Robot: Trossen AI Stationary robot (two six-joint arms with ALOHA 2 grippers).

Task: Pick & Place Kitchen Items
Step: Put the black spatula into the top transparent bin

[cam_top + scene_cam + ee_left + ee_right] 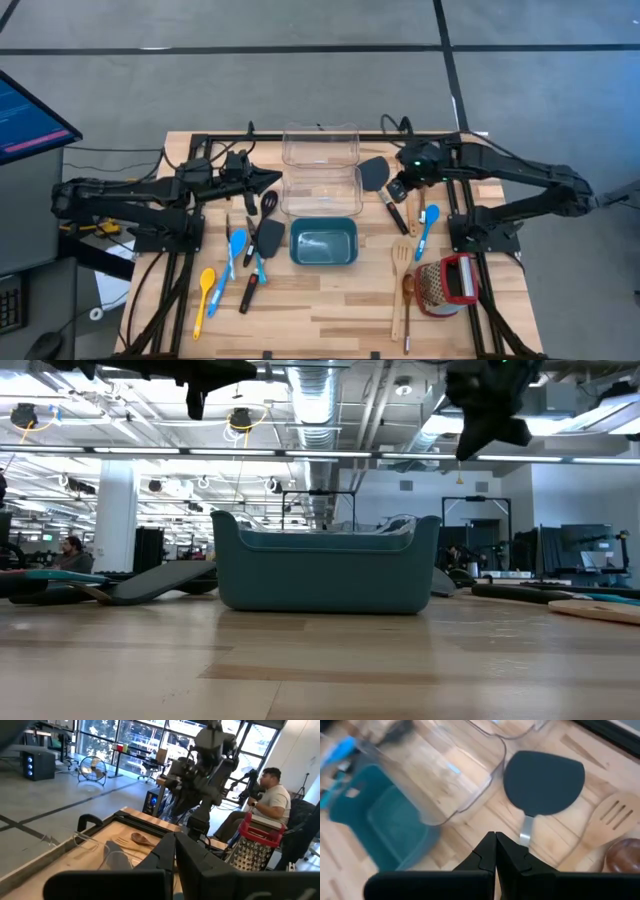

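Hovering pressed together, the right pincer point(495, 851) sits over the black spatula point(543, 781), whose handle slants toward the front and right beneath it, nearer than the left pincer point(268, 179), likewise pressed together.

Even, bright indoor light; wrist views soft.
Ceiling strip lamps point(300, 453) glare in the low view; the blue plastic spoon point(337, 747) smears; the near wooden tabletop point(320, 670) blurs.

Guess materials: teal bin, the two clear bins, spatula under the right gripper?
Teal bin: likely matte plastic, opaque with rounded moulded corners. Clear bins: glossy transparent plastic or perhaps glass; the wood shows through. Black spatula: matte head, probably silicone or nylon, on a shiny metal-looking neck.
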